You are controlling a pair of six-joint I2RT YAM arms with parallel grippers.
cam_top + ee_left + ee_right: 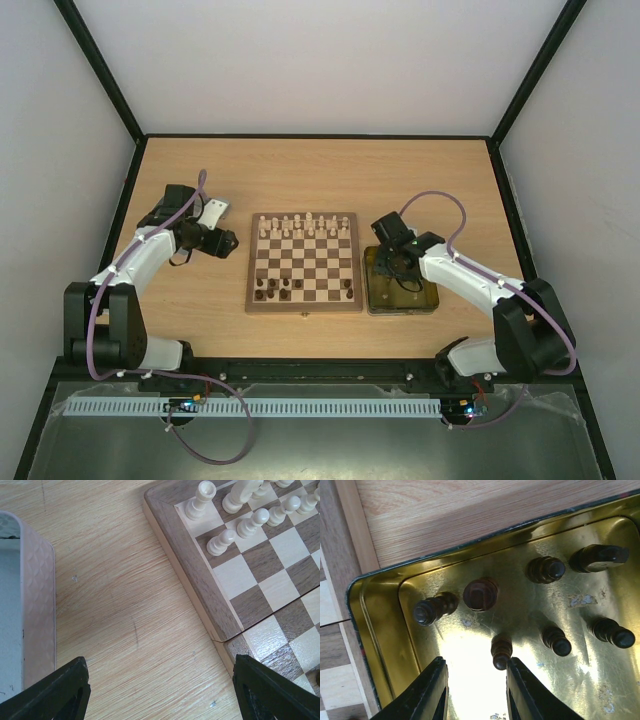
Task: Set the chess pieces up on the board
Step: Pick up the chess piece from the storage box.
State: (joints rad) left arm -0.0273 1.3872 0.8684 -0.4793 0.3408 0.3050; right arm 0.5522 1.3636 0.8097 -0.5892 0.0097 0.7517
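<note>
Okay, left gripper (159, 680) gaped wide over the table (125, 610), between the tin lid (36, 605) and the board (186, 567). Right gripper (476, 664) hung half-open astride a dark piece (501, 652) in the tin (372, 630), not clamped. Cream pieces (305, 226) lined the board's far rows.

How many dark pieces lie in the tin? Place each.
7 dark pieces in the tin: four in an upper row, three below, the leftmost of those just ahead of the right fingers. More may hide outside the frame.
</note>
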